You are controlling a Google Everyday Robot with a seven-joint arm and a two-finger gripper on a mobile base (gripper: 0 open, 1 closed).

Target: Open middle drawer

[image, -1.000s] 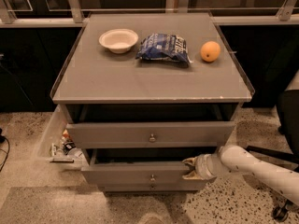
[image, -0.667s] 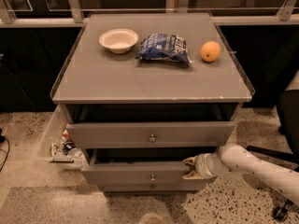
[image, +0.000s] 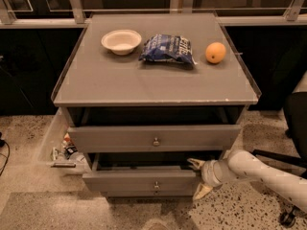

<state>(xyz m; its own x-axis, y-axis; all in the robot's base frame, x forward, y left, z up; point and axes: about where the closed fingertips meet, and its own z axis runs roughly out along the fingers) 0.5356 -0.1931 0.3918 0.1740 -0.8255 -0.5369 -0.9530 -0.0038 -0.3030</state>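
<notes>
The grey cabinet (image: 158, 83) shows three drawer fronts. The upper front (image: 115, 139) is slightly out and has a round knob. The middle drawer (image: 124, 182) sits below it, pulled out a little further, with a small metal knob (image: 156, 186) at its centre. My gripper (image: 198, 177) is at the right end of the middle drawer's front. It is open, with one fingertip (image: 194, 163) at the top edge and the other near the bottom edge. My white arm (image: 259, 172) reaches in from the right. The bottom drawer is mostly hidden below.
On the cabinet top are a white bowl (image: 121, 40), a blue chip bag (image: 168, 48) and an orange (image: 215, 52). A clear bin of small items (image: 62, 150) hangs at the cabinet's left side. A black chair (image: 295, 123) stands to the right. The floor is speckled.
</notes>
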